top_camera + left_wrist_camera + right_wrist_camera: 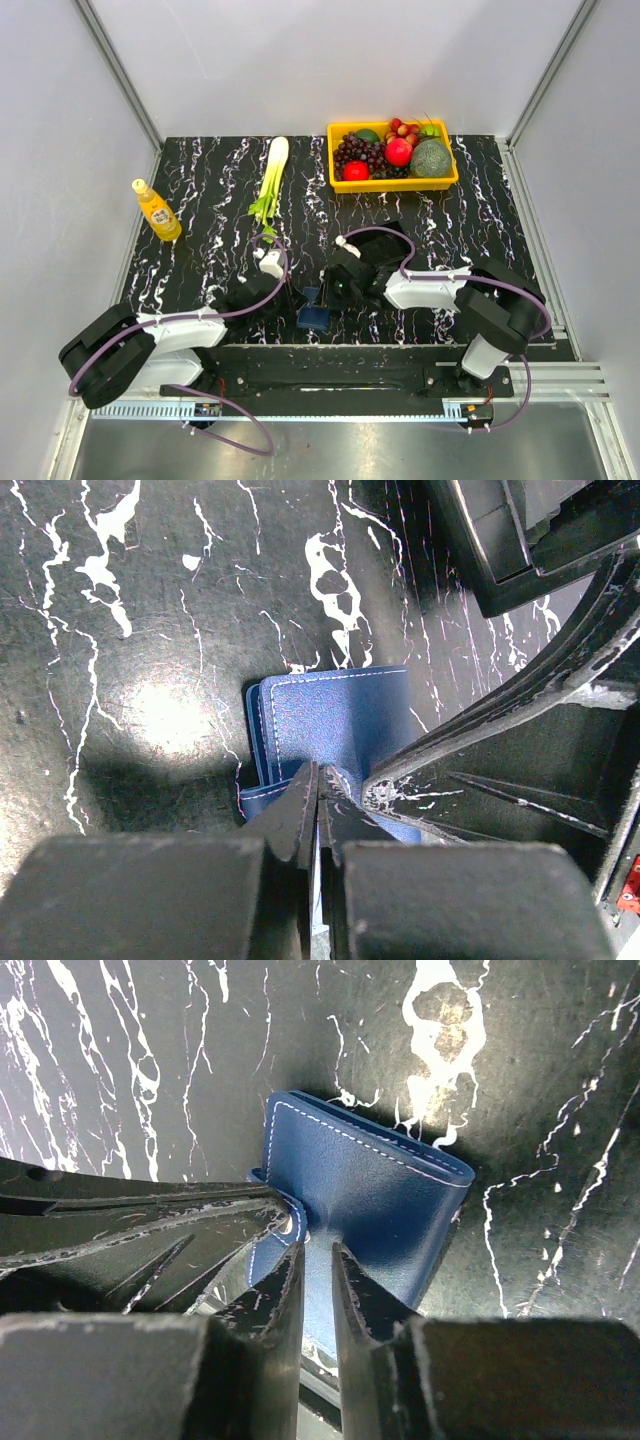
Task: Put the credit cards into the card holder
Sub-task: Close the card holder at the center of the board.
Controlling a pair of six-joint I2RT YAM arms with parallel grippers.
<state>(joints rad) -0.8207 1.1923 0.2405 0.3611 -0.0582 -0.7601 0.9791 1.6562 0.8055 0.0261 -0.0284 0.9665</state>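
The card holder lay on the black marbled table, close to its near edge. Both claws crowded over the holder, the left one from its left side and the right one from its right.

The left claw was clamped fully shut on a fold of the blue leather at the holder's near end, with the flap drawn up into a little peak. I took that as a way of pinning the holder down and keeping its mouth lifted.

The right claw stood only a narrow slit apart. A strip of paler blue showed in the gap, and as far as I could see it was nipping the same raised flap from the other side. My guess was that the two were pulling the flap apart to make room for a card.

I saw no credit card anywhere, neither in a claw nor on the table beside the holder. By my reckoning the filling had not been done from what was visible.

The tips of the two claws almost touched over the holder, so each stood in the other's way and hid the pocket opening. Only a black open box was near the holder, just beyond it to the right. A yellow basket of fruit sat well beyond it to the right. A green stalk lay beyond it to the left, and a yellow bottle stood further left again.
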